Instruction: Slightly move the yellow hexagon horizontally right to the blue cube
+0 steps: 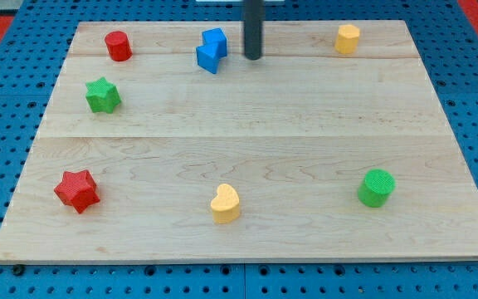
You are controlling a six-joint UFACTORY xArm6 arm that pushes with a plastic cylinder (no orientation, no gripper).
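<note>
Yellow hexagon [348, 38] sits at the bench's [247, 116] top right, well apart from the blue cube [212, 50] at top centre; push looks not begun. My tip [254, 57] stands just right of the blue cube. No pincer on this rig. Hexagon: small, pale yellow, upright.

My tip [254, 57] rests near the view's top of the wooden board [247, 141], just right of the blue block [212, 49] — the yellow hexagon [348, 38] sits well to its right. Elsewhere: red cylinder [118, 46], green star [103, 95], red star [77, 190], yellow heart [225, 203], green cylinder [376, 188].
</note>
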